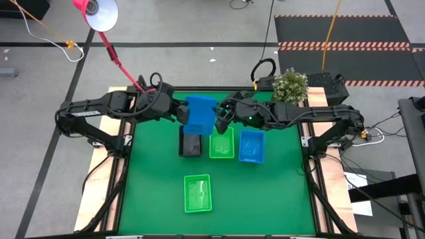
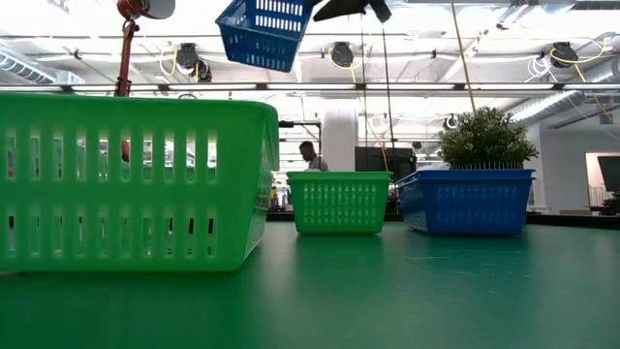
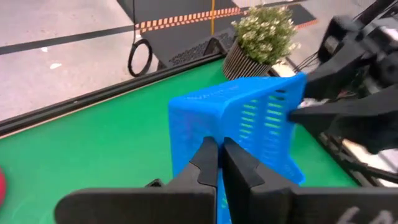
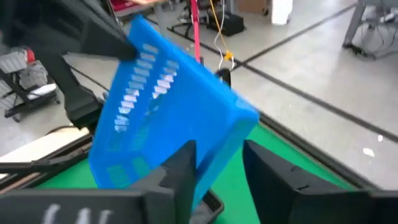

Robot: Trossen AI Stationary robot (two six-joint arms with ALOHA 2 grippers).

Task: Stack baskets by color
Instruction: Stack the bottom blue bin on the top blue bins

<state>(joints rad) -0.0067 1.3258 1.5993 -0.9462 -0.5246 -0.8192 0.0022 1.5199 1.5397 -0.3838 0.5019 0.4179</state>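
A blue basket (image 1: 199, 114) hangs tilted above the table's far middle, with my left gripper (image 3: 219, 146) shut on it. My right gripper (image 4: 221, 155) is open at the basket's opposite side, one finger on either side of its corner (image 4: 239, 121). Below on the green table stand a black basket (image 1: 190, 143), a green basket (image 1: 222, 143) and another blue basket (image 1: 252, 146) in a row. A second green basket (image 1: 197, 193) rests on its base nearer the front edge. My left gripper pinches the blue basket's end nearest the left arm (image 3: 214, 127) between its two fingers. The fingers come from the table's left, slanting down. The basket is lifted clear and tipped on its side, its perforated wall (image 3: 261, 121) turned toward the right arm. My right gripper's fingers (image 3: 311, 115) stand astride the basket's far corner; I cannot tell whether they touch it.
A pink lamp (image 1: 99, 13) on a red stalk leans in from the far left. A potted plant (image 1: 291, 85) sits at the far right corner. Wooden frame rails edge the table. In the low view a person (image 2: 310, 155) stands far back in the room.
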